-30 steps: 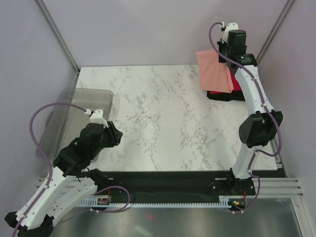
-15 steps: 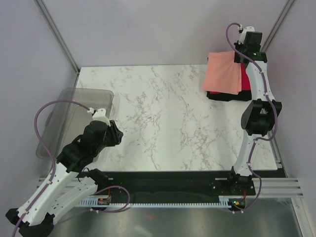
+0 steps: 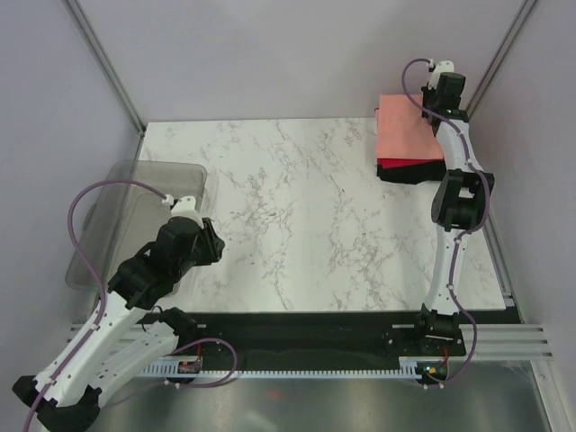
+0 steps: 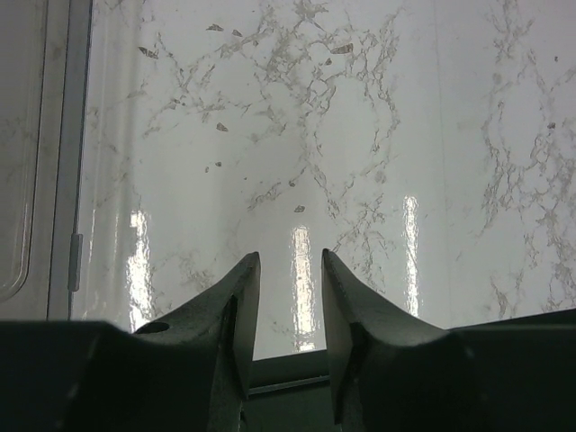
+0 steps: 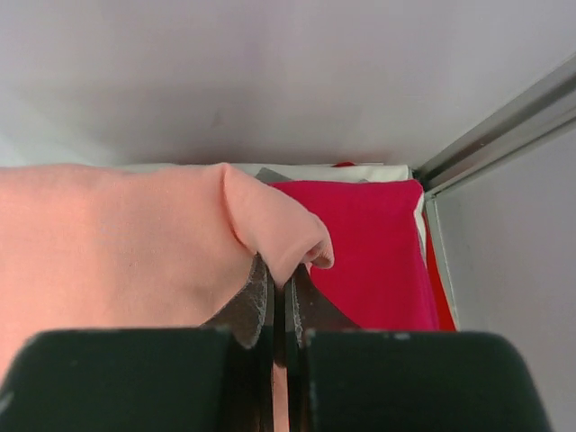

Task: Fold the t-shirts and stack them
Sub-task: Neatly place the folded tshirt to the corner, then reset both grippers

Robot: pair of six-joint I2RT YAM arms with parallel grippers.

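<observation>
Right pincer (image 3: 435, 101) (image 5: 277, 286): closed tight on a pinched-up fold of the pink shirt. No gap shows between its fingers (image 5: 255, 304).
Pink shirt (image 3: 407, 130) (image 5: 108, 243): folded flat. It spreads out to the left of the right pincer and passes under it. The raised fold curls over the fingertips. It is the top layer of the pile.
Red shirt (image 3: 409, 163) (image 5: 369, 243): lies under the pink shirt. In the wrist view it shows just to the right of the right pincer. From above it is only a thin strip along the pile's near edge.
Black shirt (image 3: 409, 173): bottom layer of the pile. From above it is a dark band below the red strip, on the side toward the right arm's base.
Pile: sits directly under the right pincer and well apart from the left pincer.
Left pincer (image 3: 212, 245) (image 4: 286, 288): partly open, with a narrow gap between its two fingers (image 4: 241, 301) and nothing in that gap. It hangs over bare marble and touches no cloth.
Table (image 3: 315, 225) (image 4: 360, 135): white marble-patterned top. It lies below and ahead of the left pincer, with bright glints just past the fingertips.
Tub (image 3: 135, 193): grey and see-through, to the left of the left pincer, near it but apart.
Wall (image 5: 270, 81): pale and plain, straight ahead of the right pincer, rising just behind the pile.
Post (image 5: 504, 126): slanted metal bar, ahead of the right pincer and to its right.
</observation>
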